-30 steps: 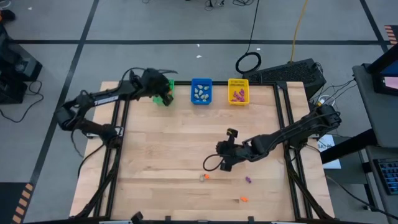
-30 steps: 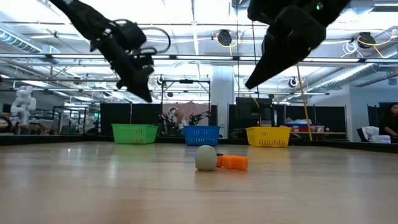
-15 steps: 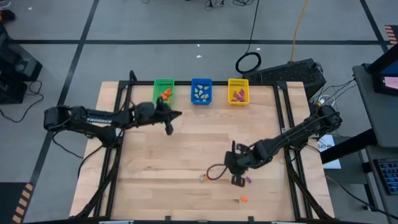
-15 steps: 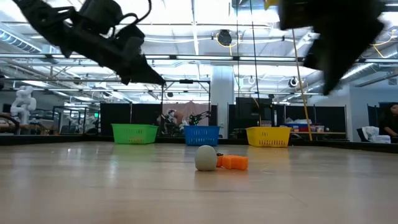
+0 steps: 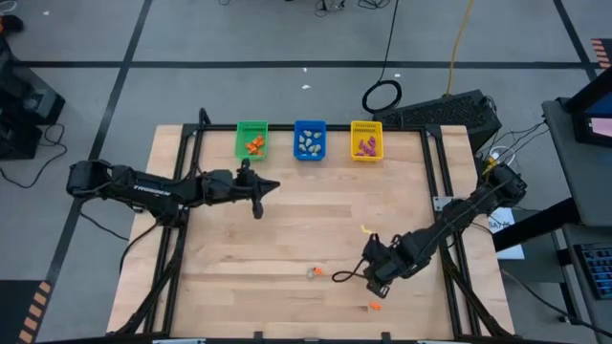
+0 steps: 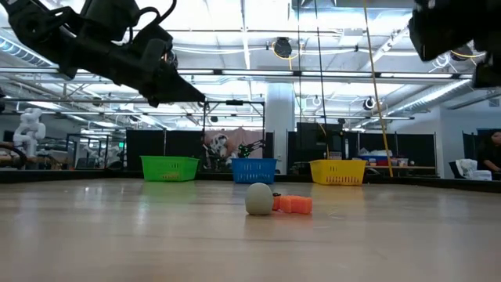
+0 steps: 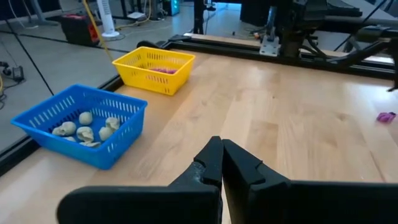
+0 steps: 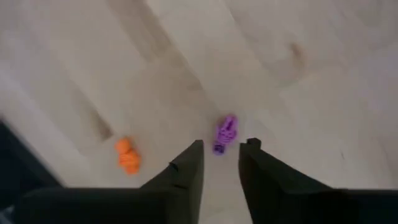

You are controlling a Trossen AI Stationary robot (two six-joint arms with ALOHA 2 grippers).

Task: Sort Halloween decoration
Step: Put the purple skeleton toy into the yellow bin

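Observation:
A purple trinket (image 8: pixel 225 132) lies on the wooden table, and my right gripper (image 8: pixel 221 152) hangs just above it. The gripper is open, points down, and has one finger on either side of the trinket's near end without touching it. In the high view this gripper (image 5: pixel 379 280) hides the trinket. An orange trinket (image 8: pixel 126 155) lies close by on the table (image 5: pixel 374 307). A pale round trinket (image 6: pixel 259 198) and another orange one (image 6: pixel 293 204) lie together mid-table. My left gripper (image 5: pixel 273 184) is shut and empty (image 7: pixel 219 151). It hovers nearly level over the table's left half.
Three small bins stand in a row at the table's far edge. The green bin (image 5: pixel 252 140) holds orange pieces, the blue bin (image 5: pixel 309 139) pale ones and the yellow bin (image 5: pixel 366 140) purple ones. Bare wood (image 5: pixel 287 229) lies between the two arms.
My left gripper has drawn back from over the green bin toward the table's middle and risen a little. It has also tipped up to nearly level. My right gripper has gone from beside the pale and orange pair toward the table's right and near edges, turning steeply downward over the purple trinket.

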